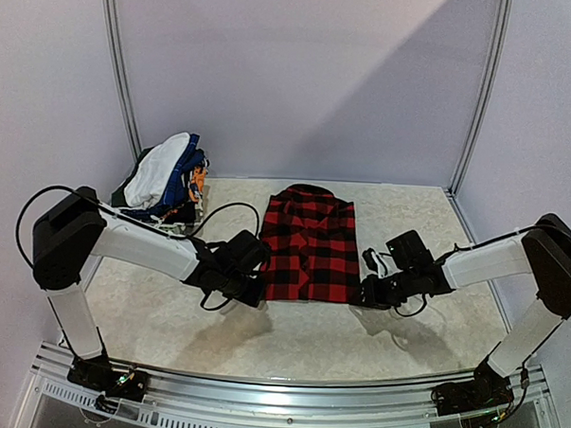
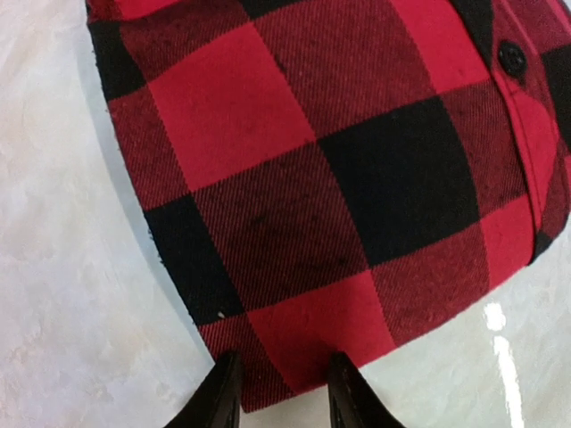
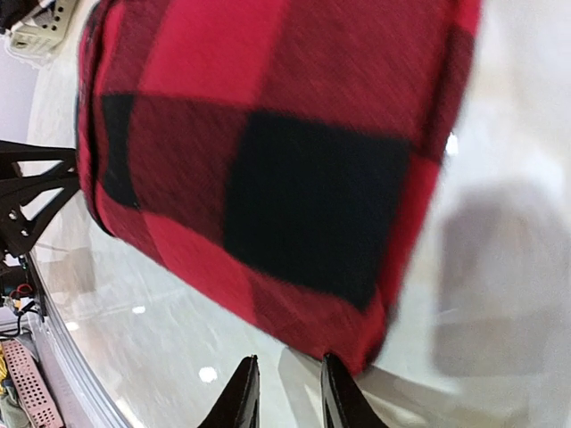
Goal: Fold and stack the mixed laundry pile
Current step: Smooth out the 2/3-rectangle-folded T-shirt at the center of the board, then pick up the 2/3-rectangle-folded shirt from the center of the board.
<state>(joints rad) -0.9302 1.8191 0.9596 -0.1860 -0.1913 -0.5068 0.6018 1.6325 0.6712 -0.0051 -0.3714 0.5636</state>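
The red-and-black plaid shirt (image 1: pixel 308 242) lies folded flat in the middle of the table, collar toward the back. No white lettering shows on it. My left gripper (image 1: pixel 254 288) is at its near left corner. In the left wrist view the jaws (image 2: pixel 284 399) are open, with the shirt's hem (image 2: pixel 294 357) between the fingertips. My right gripper (image 1: pixel 368 292) is at the near right corner. In the right wrist view it (image 3: pixel 287 397) is open over bare table, and the shirt's corner (image 3: pixel 357 339) touches its right finger. The other laundry (image 1: pixel 164 176), white and blue cloth, is heaped at the back left.
The heap sits in a small white lattice basket (image 3: pixel 40 31) by the back left wall. Grey walls close in the table at the back and sides. A metal rail (image 1: pixel 287 404) runs along the near edge. Black cables (image 1: pixel 224 211) trail from the left arm.
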